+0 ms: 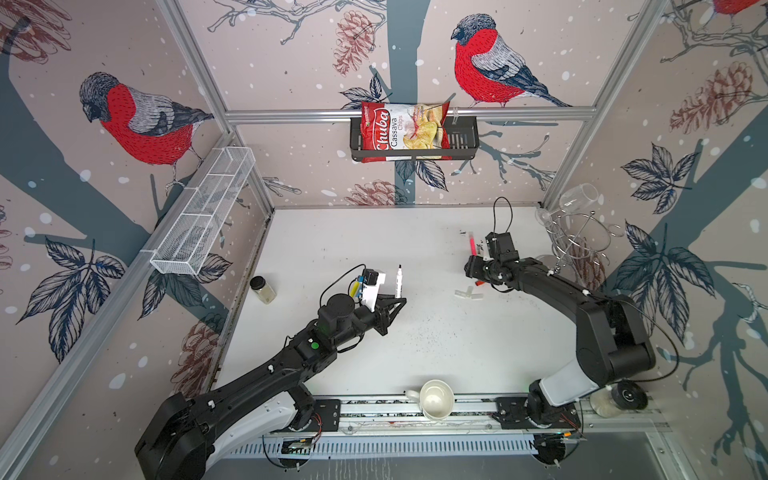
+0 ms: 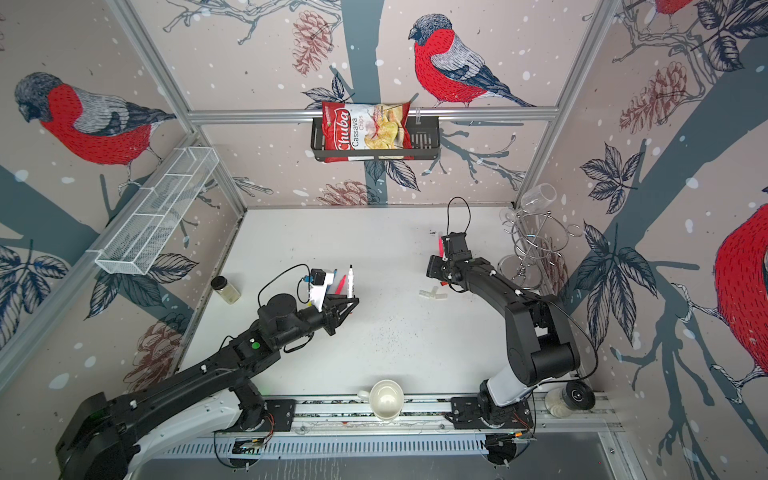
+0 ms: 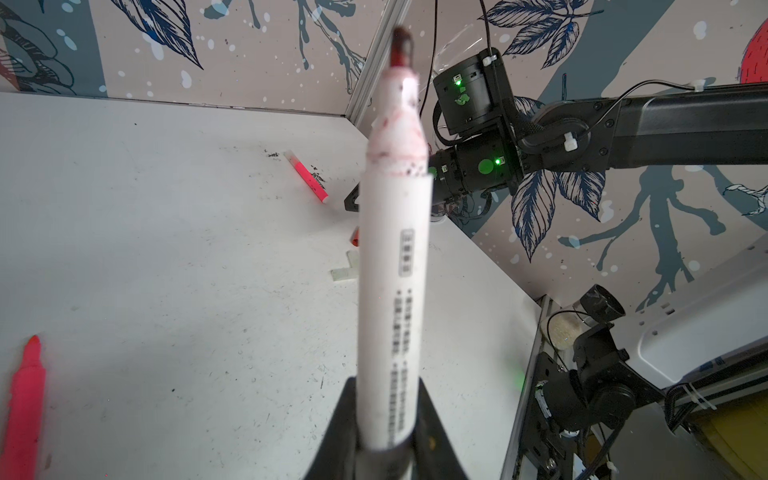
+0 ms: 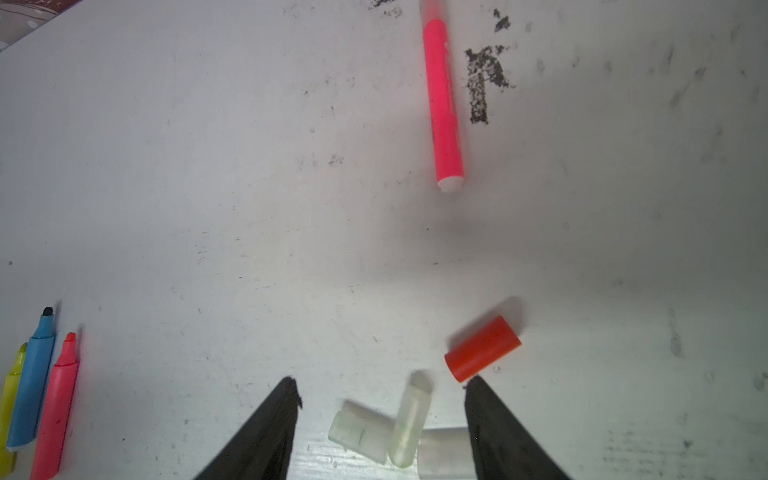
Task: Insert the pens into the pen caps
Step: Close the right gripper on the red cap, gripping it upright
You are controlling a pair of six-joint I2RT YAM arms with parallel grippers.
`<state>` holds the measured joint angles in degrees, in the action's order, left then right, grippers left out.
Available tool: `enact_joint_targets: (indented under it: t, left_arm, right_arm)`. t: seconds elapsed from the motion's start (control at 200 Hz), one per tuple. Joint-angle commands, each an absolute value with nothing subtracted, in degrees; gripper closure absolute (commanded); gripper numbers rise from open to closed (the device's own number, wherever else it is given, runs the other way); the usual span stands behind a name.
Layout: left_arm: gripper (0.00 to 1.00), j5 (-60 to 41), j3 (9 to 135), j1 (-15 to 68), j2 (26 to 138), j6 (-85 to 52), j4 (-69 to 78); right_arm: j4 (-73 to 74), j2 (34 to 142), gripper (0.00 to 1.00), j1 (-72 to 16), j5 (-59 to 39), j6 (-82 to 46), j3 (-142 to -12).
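White pen (image 1: 399,282) held by its rear end, the left gripper (image 1: 397,298) is clamped tight on the barrel. The dark, ink-smeared tip points away from the fingers, raised off the white counter (image 1: 332,249). Just beside that arm, three uncapped pens lie side by side: a yellow pen (image 4: 10,395), a blue pen (image 4: 33,382) and a pink pen (image 4: 56,403), tips pointing the same way. Across the counter, the right gripper (image 4: 382,382) stands open and holds nothing, its jaws spread either side of a cluster of three clear caps (image 4: 409,428) that touch one another. A red cap (image 4: 482,348) lies on its side just beside one fingertip. Farther back, a second pink pen (image 4: 444,104) lies alone next to black scribble marks (image 4: 484,83), well apart from the caps. A white mug (image 1: 434,399) sits at the front edge between the two arm bases, and a small jar (image 1: 262,289) stands near the left wall.
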<state>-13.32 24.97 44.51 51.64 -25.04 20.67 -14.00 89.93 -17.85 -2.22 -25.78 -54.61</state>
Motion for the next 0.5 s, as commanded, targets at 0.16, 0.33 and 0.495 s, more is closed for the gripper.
enact_joint_targets:
  t: [0.16, 0.33, 0.495]
  left_arm:
    - [1.00, -13.3, 24.2, 44.6, 50.6, -24.8, 22.9]
    - [1.00, -12.9, 23.8, 44.5, 50.2, -24.9, 22.7]
    - [1.00, -12.9, 24.0, 44.5, 50.6, -24.8, 22.8]
  right_arm:
    - [-13.9, 89.2, 0.34, -15.9, -0.4, -29.7, -50.2]
    - [-12.8, 92.4, 0.37, -14.6, -1.8, -29.9, -50.2]
    - [-12.5, 95.8, 0.41, -14.5, -1.8, -30.4, -52.1]
